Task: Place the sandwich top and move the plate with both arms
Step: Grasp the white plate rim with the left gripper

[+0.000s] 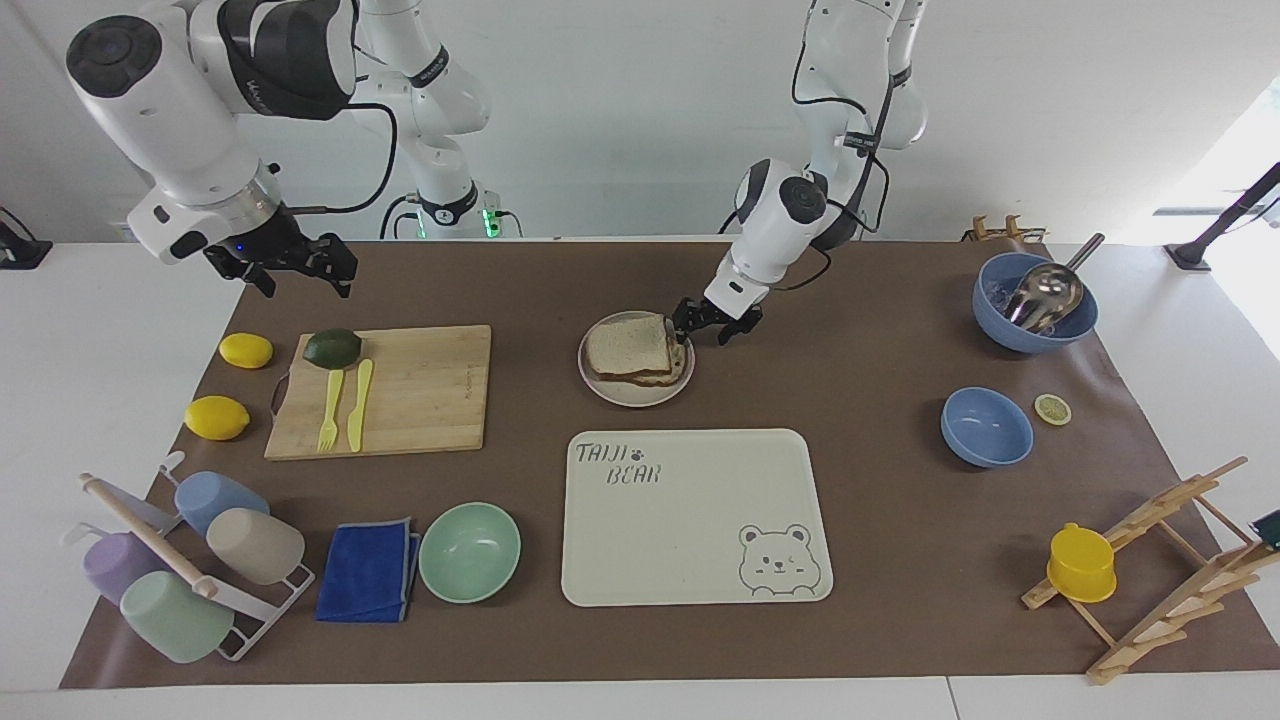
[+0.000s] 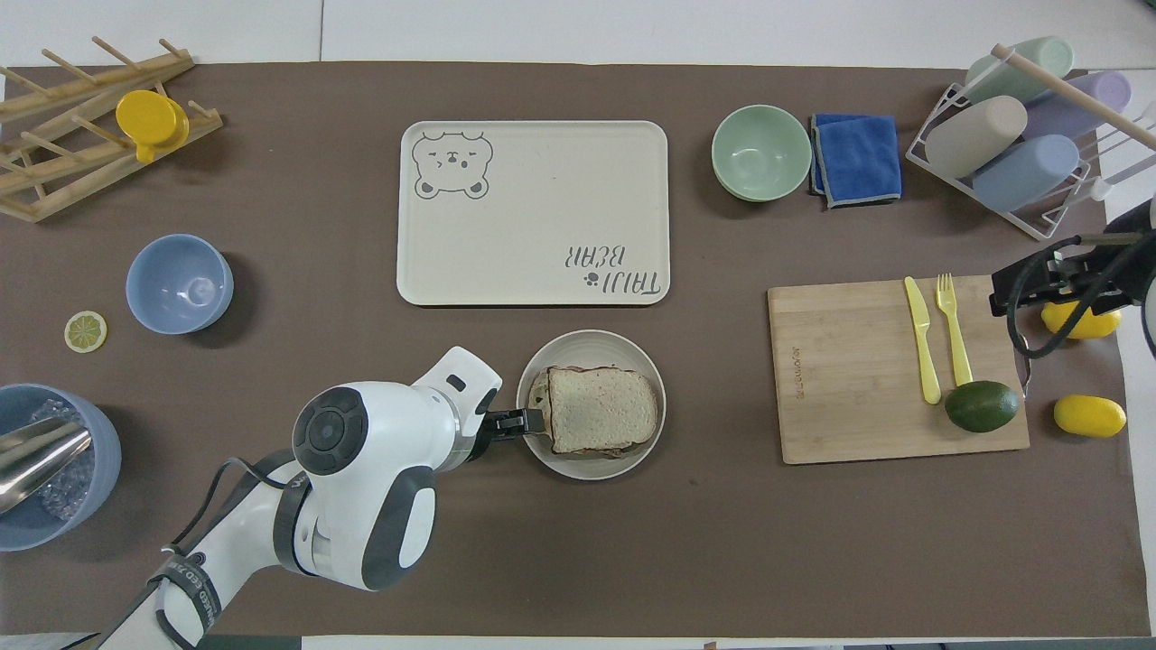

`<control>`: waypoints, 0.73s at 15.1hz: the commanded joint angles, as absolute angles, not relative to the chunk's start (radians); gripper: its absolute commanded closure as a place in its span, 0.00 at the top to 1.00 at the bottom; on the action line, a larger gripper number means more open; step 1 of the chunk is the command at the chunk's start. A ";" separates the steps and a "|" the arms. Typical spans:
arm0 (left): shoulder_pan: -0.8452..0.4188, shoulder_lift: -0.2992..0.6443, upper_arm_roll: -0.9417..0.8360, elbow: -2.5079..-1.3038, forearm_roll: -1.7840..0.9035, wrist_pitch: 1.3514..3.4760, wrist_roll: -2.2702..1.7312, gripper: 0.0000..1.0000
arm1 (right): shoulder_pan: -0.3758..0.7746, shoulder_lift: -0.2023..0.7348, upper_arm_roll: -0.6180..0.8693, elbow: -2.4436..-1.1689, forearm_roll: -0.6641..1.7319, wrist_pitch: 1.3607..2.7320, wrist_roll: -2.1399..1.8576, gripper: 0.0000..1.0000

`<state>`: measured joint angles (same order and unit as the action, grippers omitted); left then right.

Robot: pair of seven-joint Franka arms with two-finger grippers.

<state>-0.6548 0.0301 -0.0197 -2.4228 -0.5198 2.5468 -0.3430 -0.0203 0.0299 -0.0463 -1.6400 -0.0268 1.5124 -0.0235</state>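
The sandwich top (image 1: 627,343), a pale speckled slice with a brown crust, lies on the sandwich on the round beige-grey plate (image 1: 636,396). It also shows in the overhead view (image 2: 601,408), on the plate (image 2: 591,342). My left gripper (image 1: 708,326) is low at the plate's rim on the side toward the left arm's end, fingers spread and empty; in the overhead view (image 2: 522,421) its tip overlaps the rim. I cannot tell whether it touches. My right gripper (image 1: 288,268) (image 2: 1039,285) is open and empty, raised over the cutting board's end near the lemons.
A cream bear tray (image 1: 690,520) lies farther from the robots than the plate. A cutting board (image 1: 420,390) holds an avocado (image 1: 332,348), a yellow fork and a knife. Two lemons, a mint bowl (image 1: 469,552), a blue cloth, a cup rack, two blue bowls and a wooden rack stand around.
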 commanded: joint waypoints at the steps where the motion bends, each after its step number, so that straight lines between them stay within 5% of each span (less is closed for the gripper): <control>1: -0.676 0.031 -0.005 -2.424 -0.551 2.566 -0.347 0.69 | -0.023 0.009 -0.067 -1.661 -0.028 1.516 -0.049 1.00; 6: -0.696 0.035 -0.005 -2.422 -0.581 2.577 -0.347 0.57 | -0.020 0.012 -0.087 -1.657 -0.026 1.513 -0.135 1.00; 11: -0.706 0.037 -0.005 -2.421 -0.591 2.579 -0.345 0.27 | -0.021 0.009 -0.081 -1.643 -0.023 1.528 -0.069 1.00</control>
